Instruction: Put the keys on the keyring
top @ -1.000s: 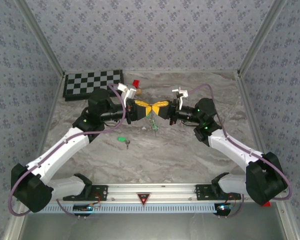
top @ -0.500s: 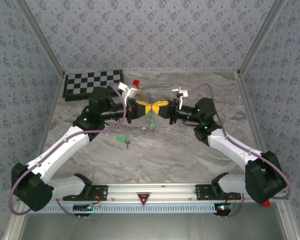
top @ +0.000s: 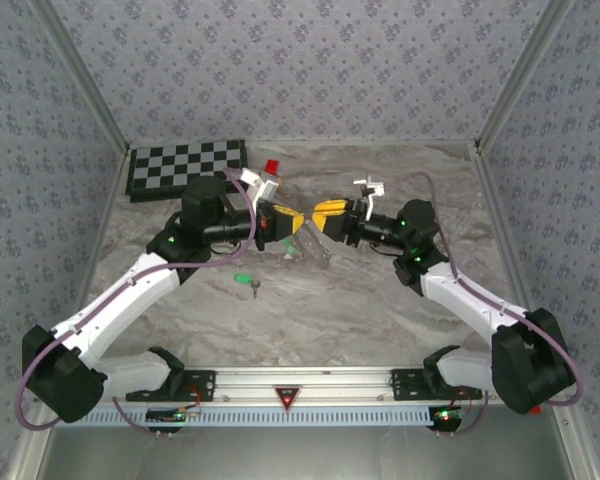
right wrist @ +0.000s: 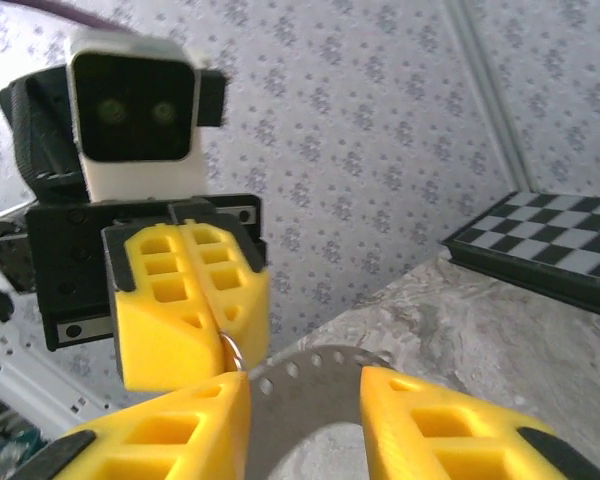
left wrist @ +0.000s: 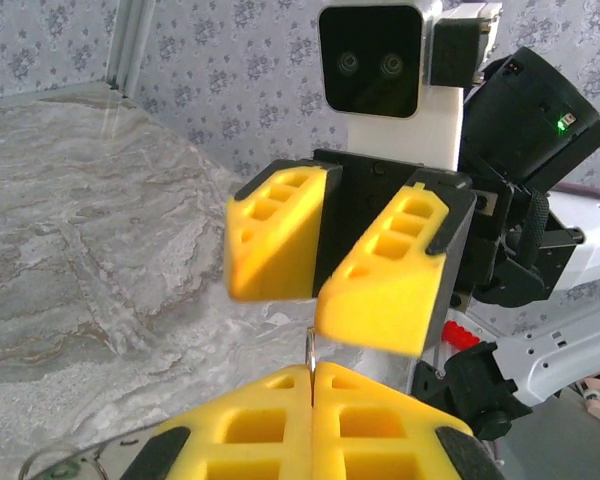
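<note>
The keyring is held above the table, pinched at a thin wire loop by the tightly closed left gripper. Its grey perforated rim is seen between the parted fingers of the right gripper, unclamped. Half a second ago both grippers were met tip to tip; the right one has since been opened and drawn back. One green-headed key is left lying on the table.
</note>
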Robot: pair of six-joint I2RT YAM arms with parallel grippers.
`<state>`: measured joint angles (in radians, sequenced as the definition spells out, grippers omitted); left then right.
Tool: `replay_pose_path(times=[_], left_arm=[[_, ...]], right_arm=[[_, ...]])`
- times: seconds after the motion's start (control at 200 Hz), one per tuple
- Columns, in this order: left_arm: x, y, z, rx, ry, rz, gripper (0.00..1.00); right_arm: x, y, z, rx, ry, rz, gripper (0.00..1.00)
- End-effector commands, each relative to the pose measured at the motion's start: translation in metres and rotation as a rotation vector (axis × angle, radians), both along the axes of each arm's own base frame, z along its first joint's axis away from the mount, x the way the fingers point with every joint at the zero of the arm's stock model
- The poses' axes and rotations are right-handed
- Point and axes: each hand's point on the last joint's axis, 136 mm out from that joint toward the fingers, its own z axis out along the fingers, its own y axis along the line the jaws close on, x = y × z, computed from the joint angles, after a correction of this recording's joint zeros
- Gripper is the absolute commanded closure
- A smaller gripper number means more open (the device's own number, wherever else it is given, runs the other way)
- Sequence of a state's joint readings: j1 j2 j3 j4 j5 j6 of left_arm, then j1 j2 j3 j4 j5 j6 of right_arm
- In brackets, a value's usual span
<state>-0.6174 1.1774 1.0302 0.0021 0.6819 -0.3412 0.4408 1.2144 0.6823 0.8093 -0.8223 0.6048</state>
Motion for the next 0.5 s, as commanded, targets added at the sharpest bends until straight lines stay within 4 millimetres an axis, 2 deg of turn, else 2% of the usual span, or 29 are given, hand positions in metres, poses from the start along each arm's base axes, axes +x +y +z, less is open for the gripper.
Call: replay_pose_path(times=[0.0, 0.13, 0.405, 0.495], left_arm=[[-0.007, 0.006, 0.024, -0.025, -0.087, 0.004, 1.00], [-0.006, 0.008, 0.023, -0.020, -0.093, 0.013, 1.00], [-0.005, 0.011, 0.021, -0.007, -0.093, 0.032, 1.00], [-0.002, 0.015, 0.021, 0.005, -0.096, 0.068, 1.00]], right_arm=[[0.003, -0.018, 0.006, 0.015, -0.013, -0.081, 0.61], [0.003, -0.027, 0.003, -0.010, -0.020, -0.128, 0.60], [0.008, -0.030, -0.009, -0.045, -0.004, -0.164, 0.56], [0.014, -0.029, -0.018, -0.073, 0.013, -0.189, 0.55]])
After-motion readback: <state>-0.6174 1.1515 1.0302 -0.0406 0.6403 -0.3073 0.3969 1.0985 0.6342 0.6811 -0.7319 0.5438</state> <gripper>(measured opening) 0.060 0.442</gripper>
